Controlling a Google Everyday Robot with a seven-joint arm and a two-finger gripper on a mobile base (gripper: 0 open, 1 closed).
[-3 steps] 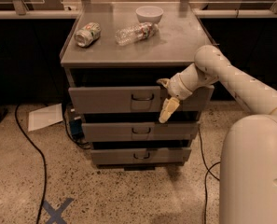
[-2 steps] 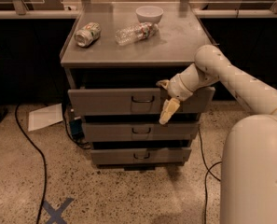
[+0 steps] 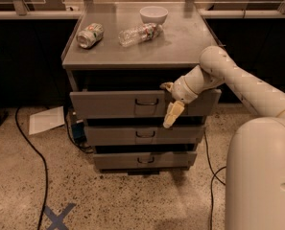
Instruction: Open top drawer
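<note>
The top drawer is the widest grey drawer of the metal cabinet. It stands pulled out a little, with a dark gap under the cabinet top. Its dark wire loop handle is at the centre of the front. My gripper is at the drawer front just right of the handle. It is open: one finger reaches over the drawer's top edge and the cream finger hangs in front of the drawer face. It holds nothing.
Two narrower drawers sit below. On the cabinet top lie a crushed can, a clear plastic bottle and a white bowl. A paper sheet and cables lie on the floor at left.
</note>
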